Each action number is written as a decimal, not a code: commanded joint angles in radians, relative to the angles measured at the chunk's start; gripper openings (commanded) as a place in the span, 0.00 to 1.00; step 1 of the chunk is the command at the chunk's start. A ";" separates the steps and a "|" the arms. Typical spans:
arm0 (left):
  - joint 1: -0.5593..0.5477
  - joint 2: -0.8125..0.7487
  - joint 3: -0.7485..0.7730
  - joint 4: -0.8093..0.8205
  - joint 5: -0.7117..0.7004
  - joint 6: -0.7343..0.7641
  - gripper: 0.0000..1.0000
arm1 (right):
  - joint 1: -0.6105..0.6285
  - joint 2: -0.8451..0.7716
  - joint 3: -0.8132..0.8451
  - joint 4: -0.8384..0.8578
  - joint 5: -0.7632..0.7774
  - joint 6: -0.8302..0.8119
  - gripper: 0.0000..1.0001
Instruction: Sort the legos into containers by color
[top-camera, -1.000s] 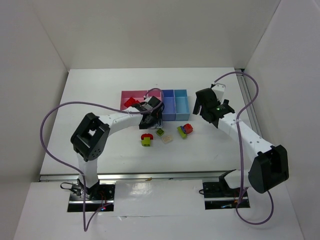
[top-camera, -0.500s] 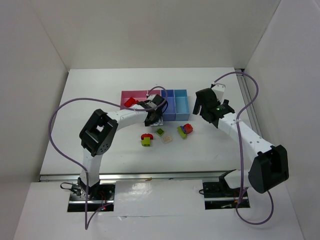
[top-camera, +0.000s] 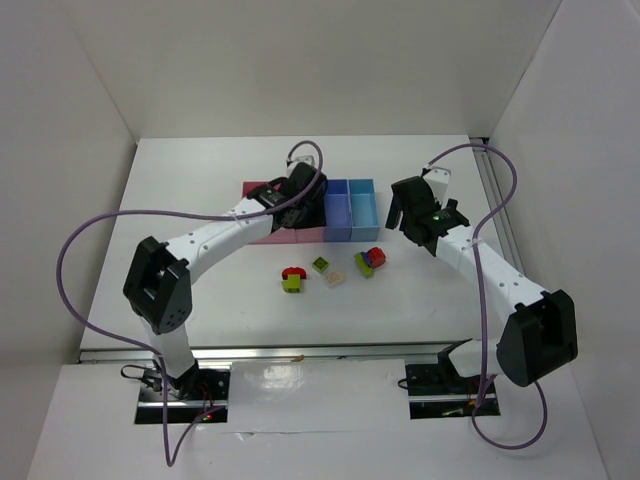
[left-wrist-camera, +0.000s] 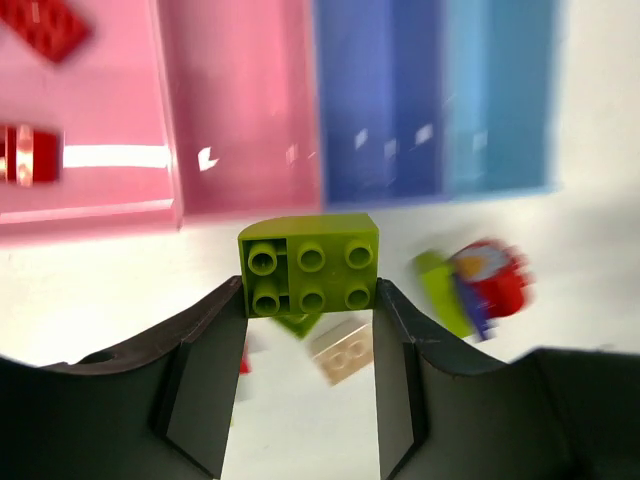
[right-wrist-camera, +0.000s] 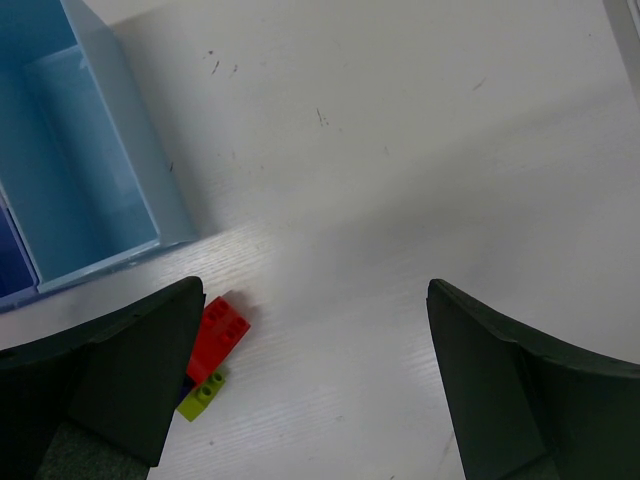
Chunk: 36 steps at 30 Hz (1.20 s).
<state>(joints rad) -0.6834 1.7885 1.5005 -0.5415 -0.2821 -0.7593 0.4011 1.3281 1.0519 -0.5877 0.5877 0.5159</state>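
- Farthest out in front of the bins, on the surface, a red-green clump and a cream brick lie apart from each other.
- Slightly closer to the bins sits a loose green brick. To its right a red, blue and green clump lies in front of the light blue bin.
- The right fingers are spread wide with nothing between them, just right of the light blue bin, over bare surface.
- The left fingers are clamped on a held green brick, one on each side, with its six studs facing the wrist camera. It is raised above the near edge of the pink bins.
- The bins form one joined row: two pink at the left, then periwinkle, then light blue.
- In the leftmost pink bin lie two red bricks, apart from each other.
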 joint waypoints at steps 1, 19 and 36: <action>0.044 0.009 0.092 -0.026 0.017 0.031 0.42 | 0.004 -0.009 -0.001 0.012 0.021 0.022 0.99; 0.087 0.189 0.356 -0.078 0.023 0.083 0.83 | 0.004 -0.072 -0.020 -0.043 0.054 0.042 0.99; -0.107 0.022 -0.081 0.032 0.127 0.235 0.77 | 0.013 -0.021 -0.001 -0.003 0.024 0.012 0.99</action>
<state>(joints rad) -0.7975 1.8069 1.4322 -0.5674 -0.1638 -0.5835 0.4072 1.3067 1.0340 -0.6060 0.5972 0.5339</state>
